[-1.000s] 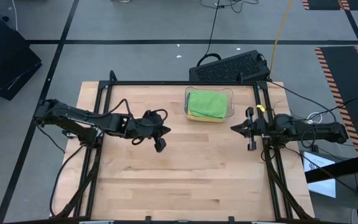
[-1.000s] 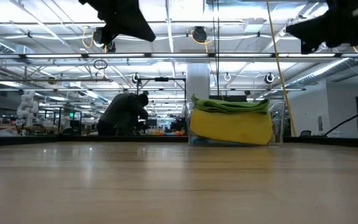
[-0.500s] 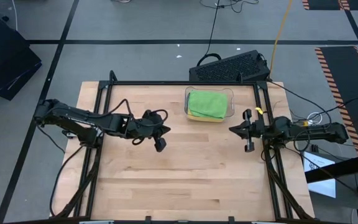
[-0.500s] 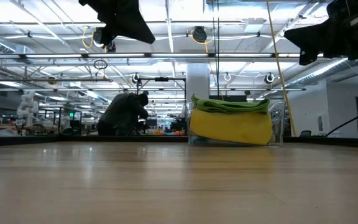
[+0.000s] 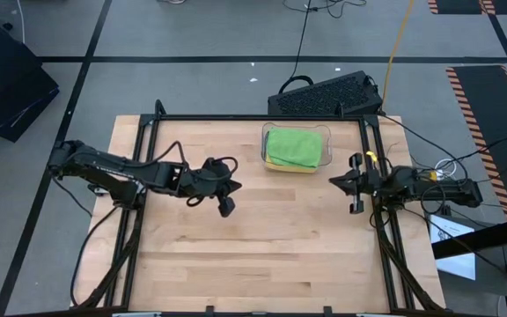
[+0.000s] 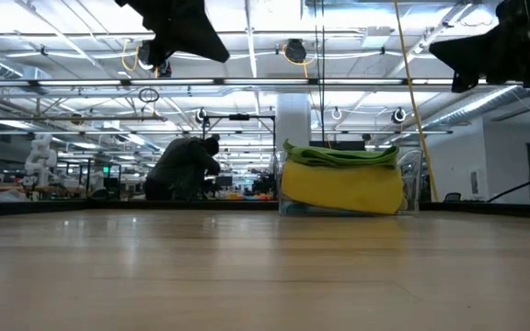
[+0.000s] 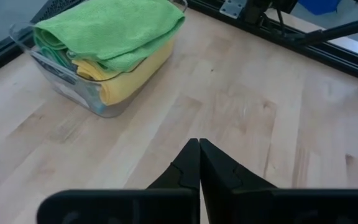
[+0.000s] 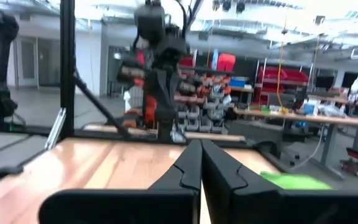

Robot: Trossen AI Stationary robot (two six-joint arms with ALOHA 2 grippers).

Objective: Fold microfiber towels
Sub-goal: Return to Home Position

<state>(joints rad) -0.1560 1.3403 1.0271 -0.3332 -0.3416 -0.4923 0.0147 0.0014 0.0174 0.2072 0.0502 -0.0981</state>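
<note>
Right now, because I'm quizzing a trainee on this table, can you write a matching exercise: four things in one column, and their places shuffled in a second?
Things:
1. green towel
2. yellow towel
3. left fingers
4. right fingers

Places:
A. near the right side of the table
B. top of the stack in the bin
C. over the table, left of its middle
D. under the green one, in the bin

Pairs: 1-B, 2-D, 3-C, 4-A

bright o/h light; ceiling lamps [image 6: 399,115] glare w/ faint shadows.
</note>
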